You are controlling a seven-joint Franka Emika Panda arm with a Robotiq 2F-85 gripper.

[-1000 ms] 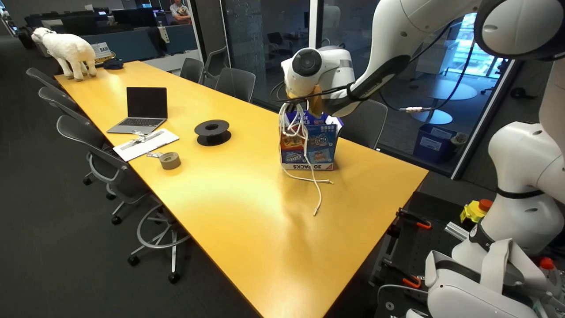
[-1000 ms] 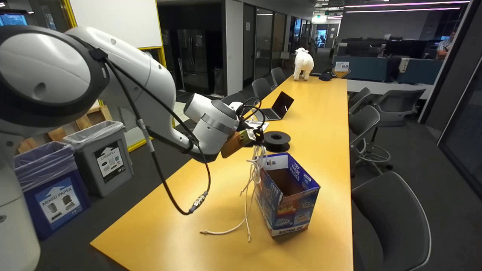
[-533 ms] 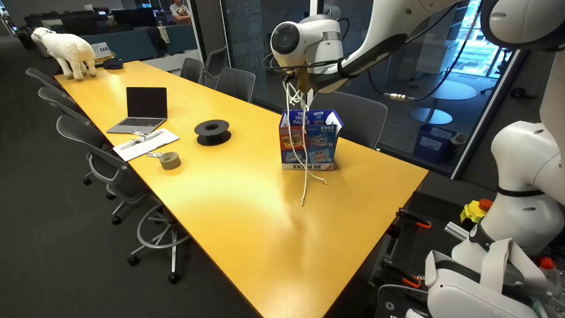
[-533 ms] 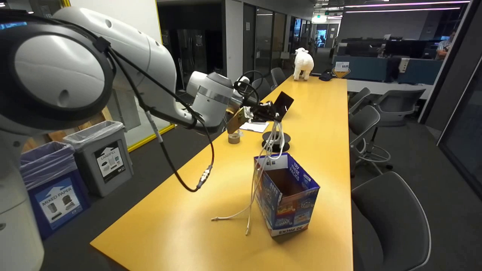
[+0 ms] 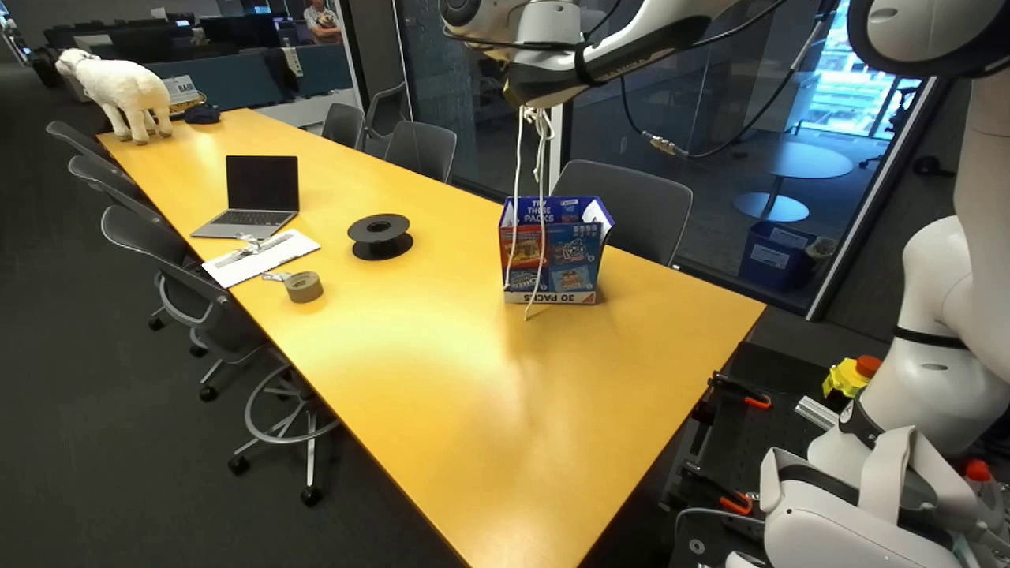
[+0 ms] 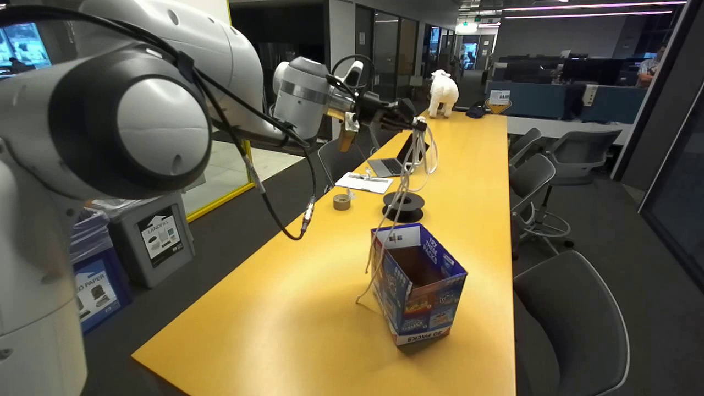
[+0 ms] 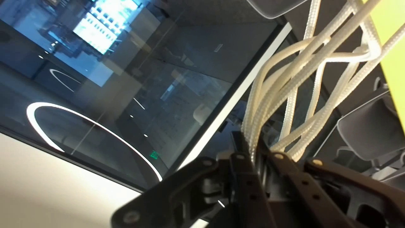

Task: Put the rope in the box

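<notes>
My gripper (image 6: 421, 125) is shut on the white rope (image 6: 419, 147) and holds it high above the table. In the wrist view the fingers (image 7: 251, 144) pinch several strands of the rope (image 7: 258, 117), with loops spreading upward and right. In an exterior view the rope (image 5: 542, 170) hangs below the arm, which mostly hides the gripper. The open blue printed box (image 5: 572, 252) stands upright on the table; its inside shows brown in an exterior view (image 6: 421, 313). The rope's two tails hang outside the box along its side. I cannot tell whether the lower tail touches the table.
On the yellow table (image 5: 410, 379) stand a black spool (image 5: 380, 237), a tape roll (image 5: 304, 287), a clipboard (image 5: 272, 254) and a laptop (image 5: 260, 197). Chairs line both sides, one (image 6: 572, 313) close to the box. A glass wall runs behind.
My gripper has risen and moved away from the robot's base with the rope. The rope's tails have lifted and slid across the table toward the box. The box has not moved.
</notes>
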